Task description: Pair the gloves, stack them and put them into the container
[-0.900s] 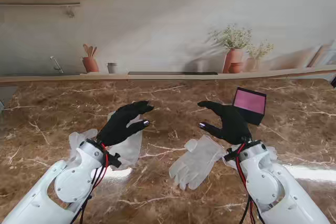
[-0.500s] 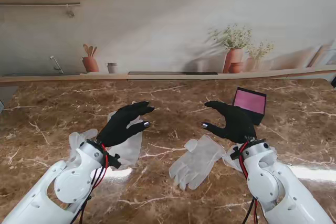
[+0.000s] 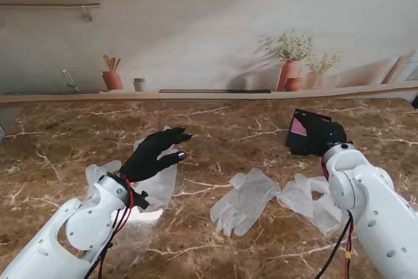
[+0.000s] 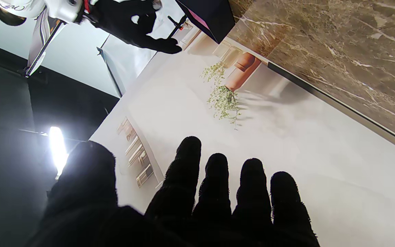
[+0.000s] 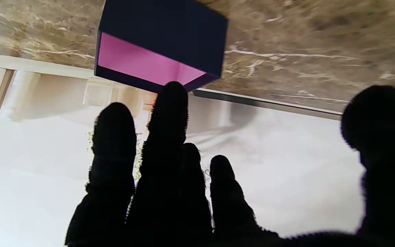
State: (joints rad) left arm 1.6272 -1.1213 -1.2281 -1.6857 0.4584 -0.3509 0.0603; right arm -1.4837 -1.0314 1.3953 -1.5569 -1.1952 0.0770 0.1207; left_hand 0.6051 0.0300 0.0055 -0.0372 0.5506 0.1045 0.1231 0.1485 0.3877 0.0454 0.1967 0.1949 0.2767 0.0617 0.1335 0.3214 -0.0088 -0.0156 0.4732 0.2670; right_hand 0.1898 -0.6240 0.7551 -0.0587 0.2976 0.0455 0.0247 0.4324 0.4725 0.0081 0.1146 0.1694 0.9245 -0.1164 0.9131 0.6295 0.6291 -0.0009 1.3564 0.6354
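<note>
Marble table point(image 3: 215, 122), gloves point(image 3: 245, 200) mid-table, far edge bare

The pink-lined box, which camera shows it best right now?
The right wrist view: the box sits at the top of the frame, its dark walls and pink lining unobstructed. In the stand view the right hand covers most of the box. The left wrist view catches only a cropped corner.
</note>
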